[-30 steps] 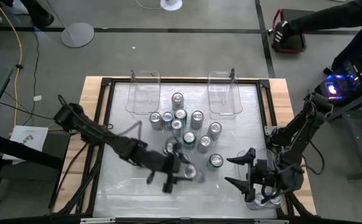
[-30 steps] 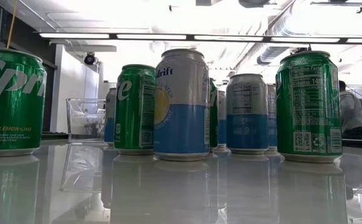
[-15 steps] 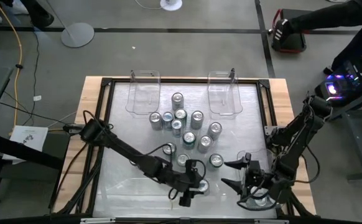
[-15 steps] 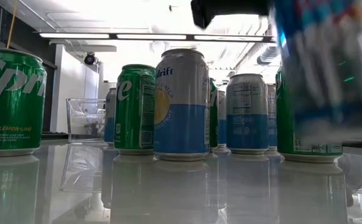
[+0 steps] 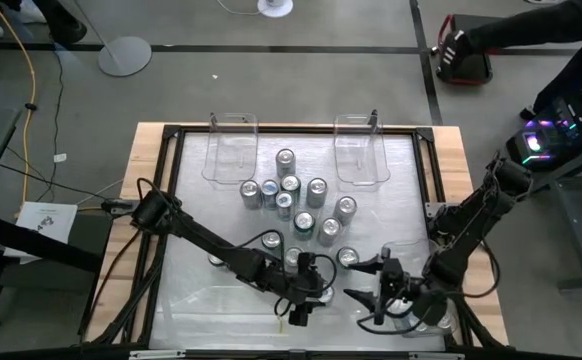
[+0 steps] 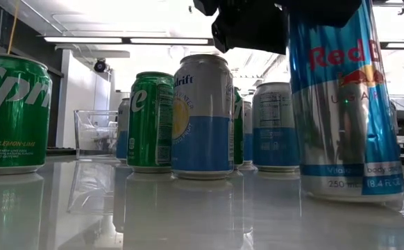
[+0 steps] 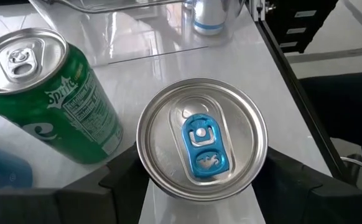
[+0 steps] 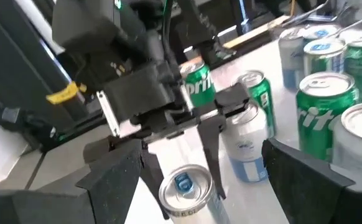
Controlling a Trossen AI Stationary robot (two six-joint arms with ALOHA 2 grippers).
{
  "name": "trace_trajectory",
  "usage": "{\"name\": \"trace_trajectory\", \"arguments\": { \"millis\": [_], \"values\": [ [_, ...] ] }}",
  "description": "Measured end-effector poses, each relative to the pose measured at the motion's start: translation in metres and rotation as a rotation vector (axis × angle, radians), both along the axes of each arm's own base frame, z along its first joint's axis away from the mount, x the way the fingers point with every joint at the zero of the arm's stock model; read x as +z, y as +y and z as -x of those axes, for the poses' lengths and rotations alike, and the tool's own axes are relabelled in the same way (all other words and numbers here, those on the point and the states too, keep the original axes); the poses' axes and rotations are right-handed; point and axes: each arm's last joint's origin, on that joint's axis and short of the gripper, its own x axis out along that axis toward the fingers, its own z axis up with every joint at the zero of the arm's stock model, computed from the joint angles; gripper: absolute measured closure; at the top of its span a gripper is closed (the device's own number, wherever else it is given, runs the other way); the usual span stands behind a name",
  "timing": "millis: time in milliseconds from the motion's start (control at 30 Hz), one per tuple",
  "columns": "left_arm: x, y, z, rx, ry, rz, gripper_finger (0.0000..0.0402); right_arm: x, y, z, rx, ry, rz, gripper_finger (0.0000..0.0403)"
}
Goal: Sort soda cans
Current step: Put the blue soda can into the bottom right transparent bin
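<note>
Near edge of counter [image 5: 171, 200]: the left gripper [image 5: 307, 297] stands over a tall slim blue and silver can [image 6: 346, 111], which is upright on the surface close to the low camera.
Left jaws: they flank this can on both sides, as the left wrist view shows around its silver top with the blue tab [image 7: 202, 138]. I cannot tell if they press it or are just letting it go; I judge the can is being set down here, apart from the group.
Beside it: a green can [image 7: 50, 93] stands just next to the slim can, upright and untouched.
Right gripper [image 5: 373, 292]: it is moving in above the counter toward the left gripper and the slim can. Its jaws are spread wide and hold nothing, probably to be ready for the slim can.
Middle of counter: the other soda cans [image 5: 301, 205] stand in a loose cluster, green ones and blue and silver ones mixed, all upright. So the sorting seems to be at an early stage.
Far side: two clear plastic bins [image 5: 231, 146] lie near the far edge, one left and one right. No can shows in them; I suppose they are for the sorted cans.
</note>
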Motion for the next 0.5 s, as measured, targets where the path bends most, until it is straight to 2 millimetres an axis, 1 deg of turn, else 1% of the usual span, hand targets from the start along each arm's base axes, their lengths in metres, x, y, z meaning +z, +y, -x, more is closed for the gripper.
{"name": "trace_trajectory", "arguments": {
  "millis": [100, 300, 400, 500],
  "values": [
    [0.0, 0.0, 0.0, -0.001, -0.001, 0.0, 0.0148, -0.002, -0.003, -0.005, 0.041, 0.036, 0.019, 0.0082],
    [0.005, -0.001, -0.001, -0.005, -0.026, 0.039, 0.0096, -0.006, -0.012, -0.017, 0.162, 0.121, 0.082, 0.0082],
    [0.011, 0.0, 0.001, -0.016, -0.029, 0.051, 0.0088, -0.006, -0.016, -0.021, 0.206, 0.141, 0.184, 0.0082],
    [0.025, 0.0, 0.006, -0.017, -0.043, 0.064, 0.0086, -0.004, -0.02, -0.027, 0.217, 0.131, 0.25, 0.0082]
  ]
}}
